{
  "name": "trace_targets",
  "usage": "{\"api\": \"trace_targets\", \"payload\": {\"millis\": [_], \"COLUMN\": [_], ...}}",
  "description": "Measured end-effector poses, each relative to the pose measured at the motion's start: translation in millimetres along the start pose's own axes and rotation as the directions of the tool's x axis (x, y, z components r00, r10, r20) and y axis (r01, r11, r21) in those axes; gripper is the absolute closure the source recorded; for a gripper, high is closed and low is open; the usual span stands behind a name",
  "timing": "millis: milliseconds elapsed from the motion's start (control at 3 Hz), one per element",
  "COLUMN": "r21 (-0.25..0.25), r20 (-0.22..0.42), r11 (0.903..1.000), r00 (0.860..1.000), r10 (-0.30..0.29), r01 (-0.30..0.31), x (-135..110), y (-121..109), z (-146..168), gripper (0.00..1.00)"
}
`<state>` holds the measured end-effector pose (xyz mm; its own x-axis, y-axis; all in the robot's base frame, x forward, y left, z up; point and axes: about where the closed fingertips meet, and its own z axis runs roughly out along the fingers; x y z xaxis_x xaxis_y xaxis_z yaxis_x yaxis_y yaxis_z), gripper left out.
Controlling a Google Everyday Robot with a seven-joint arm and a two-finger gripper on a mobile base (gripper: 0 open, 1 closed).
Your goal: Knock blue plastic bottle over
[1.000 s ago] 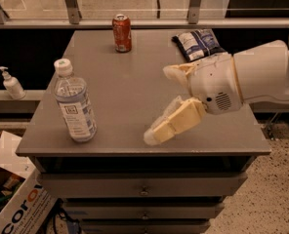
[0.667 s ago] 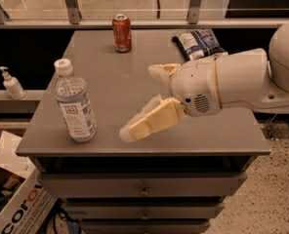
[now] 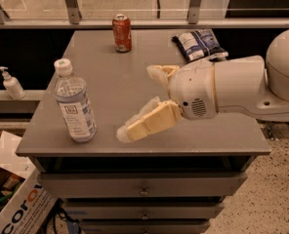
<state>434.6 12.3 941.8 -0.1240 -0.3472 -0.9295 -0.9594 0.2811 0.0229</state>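
Blue plastic bottle (image 3: 75,106), white-capped, upright near front-left corner of table (image 3: 110,77), gripper (image 3: 137,103) just beside, jaws apart.

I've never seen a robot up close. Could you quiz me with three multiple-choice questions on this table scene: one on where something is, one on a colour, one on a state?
1. Where is the red soda can?
A) near the far edge of the grey table
B) on the floor
C) in a drawer

2. What colour is the cap of the clear bluish plastic bottle?
A) red
B) white
C) green

3. That bottle is:
A) lying down
B) being carried
C) upright

Answers:
1 A, the can stands by the table's far edge.
2 B, the screw cap is white.
3 C, it stands upright. The open cream claw is to its right in the view, not touching it.
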Motion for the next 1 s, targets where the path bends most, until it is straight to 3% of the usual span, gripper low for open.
{"api": "trace_targets", "payload": {"millis": [333, 1000], "r21": [0.004, 0.023], "r20": [0.07, 0.141], "r11": [0.9998, 0.9971], "r00": [0.997, 0.987], "r10": [-0.017, -0.075], "r01": [0.017, 0.073], "x": [-2, -1], "y": [-5, -18], "z": [23, 83], "gripper": [0.0, 0.0]}}
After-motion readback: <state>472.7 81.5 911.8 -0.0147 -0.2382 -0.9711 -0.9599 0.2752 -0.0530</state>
